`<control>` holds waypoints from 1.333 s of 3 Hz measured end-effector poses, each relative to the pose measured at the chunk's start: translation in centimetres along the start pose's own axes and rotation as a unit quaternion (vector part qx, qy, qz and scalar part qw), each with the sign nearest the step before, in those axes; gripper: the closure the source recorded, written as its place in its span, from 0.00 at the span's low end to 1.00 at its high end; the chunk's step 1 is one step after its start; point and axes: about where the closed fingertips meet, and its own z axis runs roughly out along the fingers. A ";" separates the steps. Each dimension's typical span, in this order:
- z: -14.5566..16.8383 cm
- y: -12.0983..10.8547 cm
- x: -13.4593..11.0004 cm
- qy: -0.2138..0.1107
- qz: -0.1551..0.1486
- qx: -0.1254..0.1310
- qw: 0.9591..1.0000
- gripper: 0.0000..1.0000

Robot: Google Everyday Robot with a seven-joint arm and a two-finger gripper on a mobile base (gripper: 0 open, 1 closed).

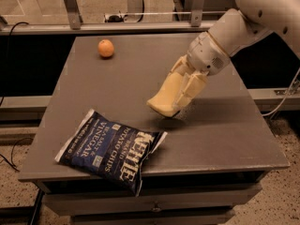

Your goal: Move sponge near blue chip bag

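Observation:
The pale yellow sponge [164, 100] is in my gripper [180, 97], a little above the grey table [126, 83], near the table's middle right. The gripper's cream fingers are opening at the sponge's upper part. The sponge's lower end hangs just right of and above the blue chip bag [110, 148], which lies flat at the table's front left, its corner overhanging the front edge. A small gap separates sponge and bag.
A round orange fruit [106, 48] sits at the table's back left. My white arm [243, 27] comes in from the upper right. A metal rail runs behind the table. Cables lie on the floor at left.

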 end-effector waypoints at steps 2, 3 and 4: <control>0.9 0.8 0.1 0.006 -0.004 -0.014 1.000 0.04; 0.9 0.8 0.1 0.008 -0.006 -0.014 1.000 0.00; 0.9 0.8 0.1 0.010 -0.006 -0.016 1.000 0.00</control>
